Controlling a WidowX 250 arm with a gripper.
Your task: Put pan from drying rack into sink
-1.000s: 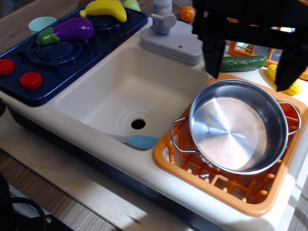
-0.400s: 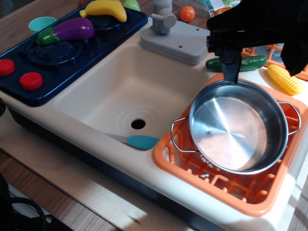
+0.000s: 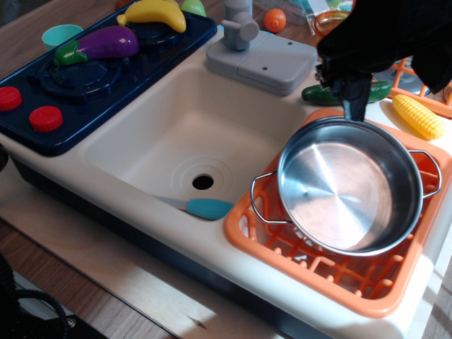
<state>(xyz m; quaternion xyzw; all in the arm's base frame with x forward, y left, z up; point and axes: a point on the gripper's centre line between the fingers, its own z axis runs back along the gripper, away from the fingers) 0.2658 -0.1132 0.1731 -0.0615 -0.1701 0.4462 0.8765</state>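
The shiny steel pan (image 3: 349, 187) lies tilted in the orange drying rack (image 3: 318, 279) at the right, its wire loop handles at left and right. The cream sink (image 3: 141, 134) with its round drain (image 3: 203, 181) is just left of the rack. My black gripper (image 3: 394, 102) hangs over the pan's far rim with its jaws spread apart. One finger (image 3: 354, 102) points down to the rim at the back. The other finger is at the frame's right edge. It holds nothing.
A blue-handled knife (image 3: 208, 208) lies in the sink by the drain. A grey faucet (image 3: 244, 28) stands behind it. A blue stove (image 3: 42, 88) with eggplant (image 3: 106, 44) and banana (image 3: 155, 13) is at left. Cucumber (image 3: 318, 93), corn (image 3: 418, 115) and an orange wire basket (image 3: 413, 70) lie behind the rack.
The gripper has turned and shifted right, so its left finger moved from beside the rack's back-left corner to the pan's far rim. The pan has not moved.
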